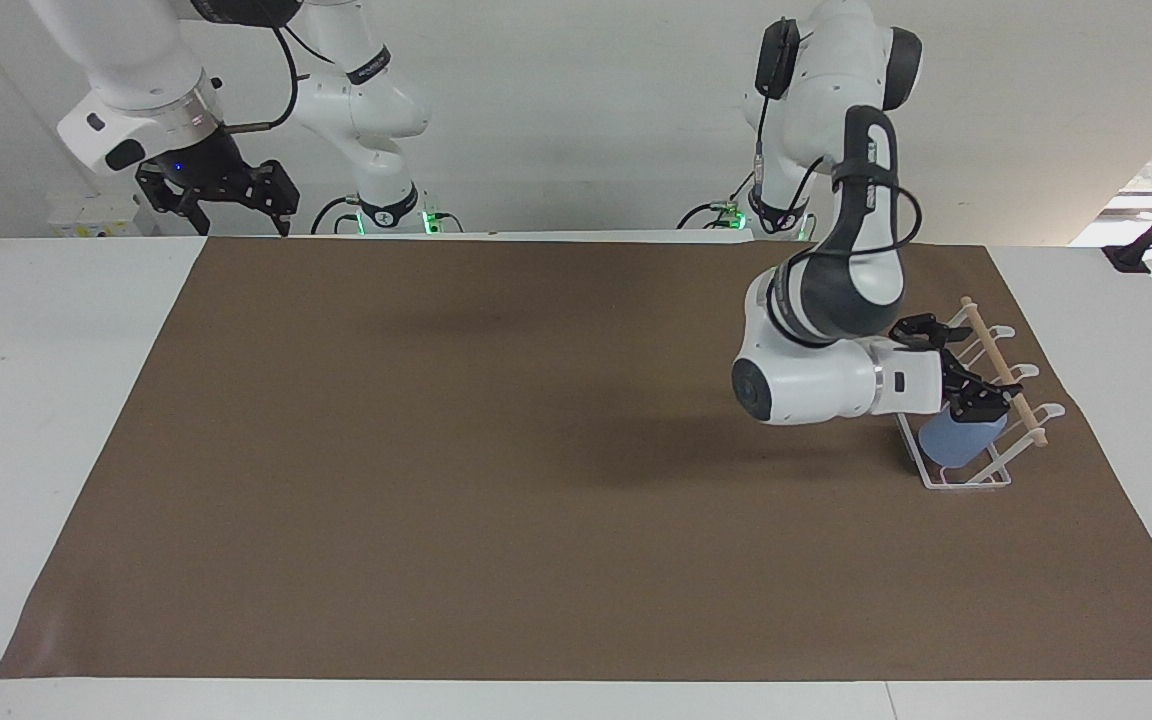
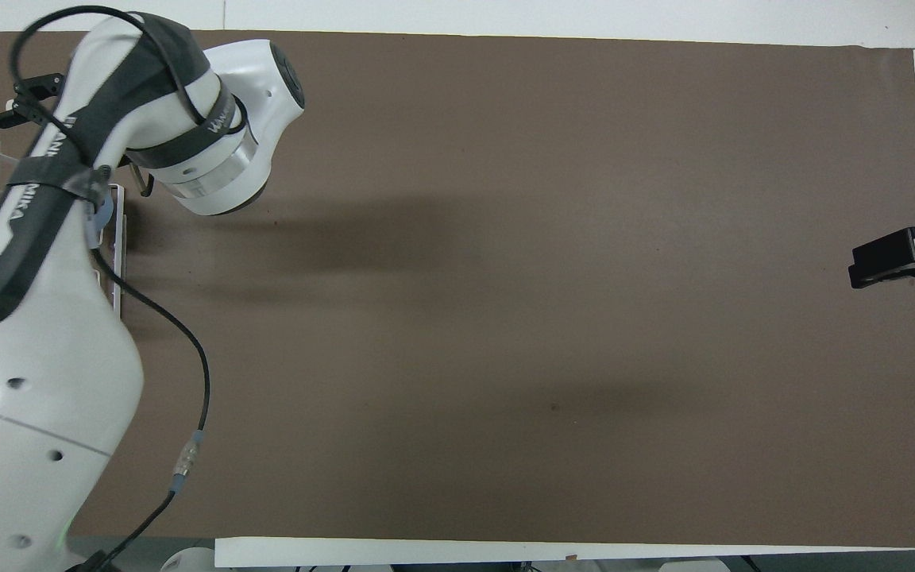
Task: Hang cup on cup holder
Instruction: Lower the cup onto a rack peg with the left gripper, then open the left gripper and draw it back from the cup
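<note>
The cup (image 1: 956,442) sits in the cup holder (image 1: 976,478), at its end farther from the robots, probably on a prong. The left gripper (image 1: 954,365) is just above it with fingers spread and empty, and its arm hides most of the rack from overhead. The brown mat (image 1: 496,460) lies under everything. The right gripper (image 1: 221,195) waits open over the table's edge.

Facing camera high across table (image 1: 576,690), overhead camera steeply down

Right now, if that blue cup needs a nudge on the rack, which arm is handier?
Probably the left: its tool hangs open right above the cup on the cup holder. The right tool, also open, waits over the table's other end.
</note>
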`<action>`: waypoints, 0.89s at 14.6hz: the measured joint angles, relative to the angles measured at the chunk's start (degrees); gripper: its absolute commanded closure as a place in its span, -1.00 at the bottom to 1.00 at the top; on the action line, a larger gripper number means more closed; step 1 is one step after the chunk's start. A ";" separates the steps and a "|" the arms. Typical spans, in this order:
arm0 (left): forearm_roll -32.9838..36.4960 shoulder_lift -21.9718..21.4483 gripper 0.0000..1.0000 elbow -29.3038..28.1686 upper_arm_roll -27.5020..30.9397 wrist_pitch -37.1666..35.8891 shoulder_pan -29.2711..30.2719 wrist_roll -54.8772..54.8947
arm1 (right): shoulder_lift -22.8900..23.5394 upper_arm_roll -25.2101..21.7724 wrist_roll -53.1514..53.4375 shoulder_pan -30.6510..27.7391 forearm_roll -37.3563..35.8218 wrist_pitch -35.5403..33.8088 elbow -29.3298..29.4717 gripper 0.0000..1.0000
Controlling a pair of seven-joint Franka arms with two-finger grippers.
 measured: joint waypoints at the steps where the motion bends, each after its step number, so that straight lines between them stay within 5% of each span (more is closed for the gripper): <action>1: -2.42 -2.54 -0.99 -1.04 0.04 1.30 0.30 2.28 | 0.00 -0.02 0.00 -0.01 0.00 0.00 0.00 -0.99; 7: -16.66 -16.24 -0.99 -10.62 0.16 18.05 8.71 28.82 | -0.01 -0.03 0.00 -0.01 0.00 0.32 -0.03 -0.99; 13: -32.96 -19.34 -0.99 -12.43 0.20 27.50 18.51 68.07 | 0.45 -0.16 -0.06 -0.16 0.00 0.71 -0.01 -0.99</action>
